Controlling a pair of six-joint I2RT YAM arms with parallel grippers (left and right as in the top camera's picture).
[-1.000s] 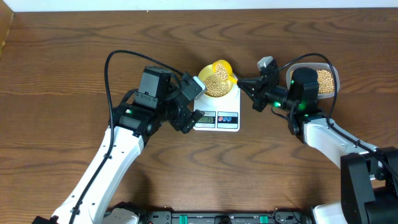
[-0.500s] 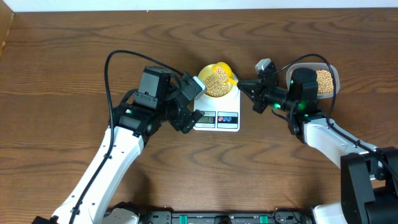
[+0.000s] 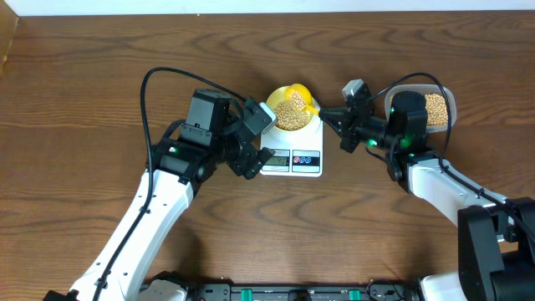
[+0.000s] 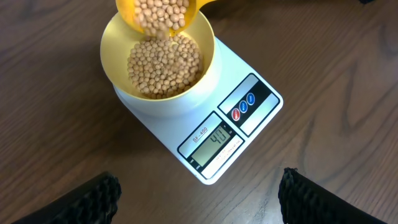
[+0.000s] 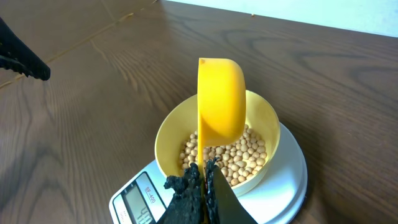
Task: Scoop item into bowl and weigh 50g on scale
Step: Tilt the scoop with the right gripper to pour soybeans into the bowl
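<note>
The pale yellow bowl (image 4: pixel 114 43) stands on the white scale (image 4: pixel 252 74) and holds tan beans (image 4: pixel 165 65). A bright yellow scoop (image 5: pixel 221 99) is tipped steeply over the bowl, with beans (image 4: pixel 163 14) at its lip. My right gripper (image 5: pixel 204 171) is shut on the scoop's thin handle. It reaches in from the right (image 3: pixel 330 115). My left gripper (image 4: pixel 199 211) hovers open over bare wood just in front of the scale's display (image 4: pixel 214 140), holding nothing. Seen from overhead, the left gripper (image 3: pixel 249 157) sits at the left end of the scale (image 3: pixel 311 167).
A clear plastic tub (image 3: pixel 449 99) with more beans stands at the right, behind my right arm. A black cable (image 3: pixel 155 79) loops above the left arm. The table's far edge runs along the top of the overhead view.
My right gripper has stayed in place with the scoop over the bowl. The left arm has not moved.
</note>
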